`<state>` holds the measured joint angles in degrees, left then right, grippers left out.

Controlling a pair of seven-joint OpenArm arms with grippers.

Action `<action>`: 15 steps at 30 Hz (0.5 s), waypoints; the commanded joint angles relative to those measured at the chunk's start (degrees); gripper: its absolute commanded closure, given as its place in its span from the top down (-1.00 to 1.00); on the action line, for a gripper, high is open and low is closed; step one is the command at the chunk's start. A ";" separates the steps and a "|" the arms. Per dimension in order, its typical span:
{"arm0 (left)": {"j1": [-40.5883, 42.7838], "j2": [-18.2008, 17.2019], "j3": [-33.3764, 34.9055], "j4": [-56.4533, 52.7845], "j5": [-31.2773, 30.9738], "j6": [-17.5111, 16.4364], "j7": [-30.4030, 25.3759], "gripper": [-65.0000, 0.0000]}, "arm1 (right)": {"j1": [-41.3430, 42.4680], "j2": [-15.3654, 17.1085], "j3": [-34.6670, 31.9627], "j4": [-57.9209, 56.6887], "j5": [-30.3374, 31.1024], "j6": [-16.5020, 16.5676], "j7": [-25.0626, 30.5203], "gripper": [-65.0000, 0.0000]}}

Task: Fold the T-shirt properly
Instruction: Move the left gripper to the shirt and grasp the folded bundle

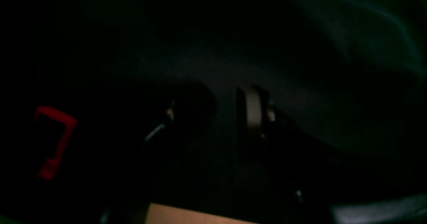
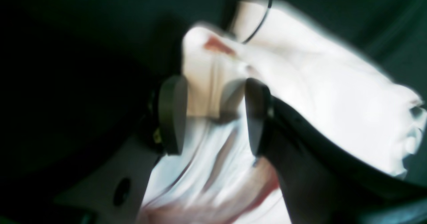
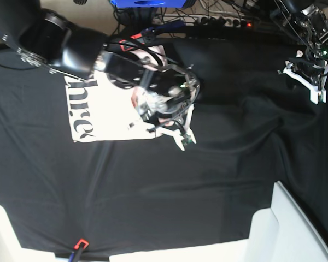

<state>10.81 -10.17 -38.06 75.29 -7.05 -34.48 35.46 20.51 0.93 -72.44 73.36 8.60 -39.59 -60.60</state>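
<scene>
The pale pink T-shirt (image 3: pixel 106 112) lies on the black table cloth left of centre in the base view, with black lettering facing up at its left part. My right gripper (image 3: pixel 180 134) hovers over the shirt's right edge. In the right wrist view its two fingers (image 2: pixel 171 114) stand apart, and a raised fold of the T-shirt (image 2: pixel 213 94) fills the gap between them, not visibly pinched. My left gripper (image 3: pixel 311 82) hangs at the far right back, away from the shirt. The dark left wrist view shows that gripper (image 1: pixel 213 114) open, with black cloth below.
The black table cloth (image 3: pixel 208 191) covers the table and is wrinkled at the right. White bins stand at the front right (image 3: pixel 295 229) and front left (image 3: pixel 0 229). A red clip (image 3: pixel 81 243) sits on the front edge. Cables and a power strip (image 3: pixel 224 22) line the back.
</scene>
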 commanded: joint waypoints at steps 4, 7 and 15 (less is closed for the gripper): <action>-0.48 -1.21 -0.31 1.94 -0.12 0.06 -1.40 -0.29 | 1.07 -4.40 -0.65 -2.81 -9.88 -0.41 -2.92 -0.18; -0.83 -1.21 -0.31 1.94 -0.12 0.06 -1.40 -0.29 | 1.07 -6.16 -1.27 -7.03 -12.78 -0.41 -3.27 -0.09; -1.01 -1.21 0.22 1.68 -0.12 0.06 -1.48 -0.29 | 0.37 -6.51 -1.27 -8.18 -10.58 -0.41 -1.25 0.03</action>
<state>10.04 -10.31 -37.67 76.12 -6.44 -34.50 35.05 19.68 -4.86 -73.91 64.53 -1.19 -39.53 -62.59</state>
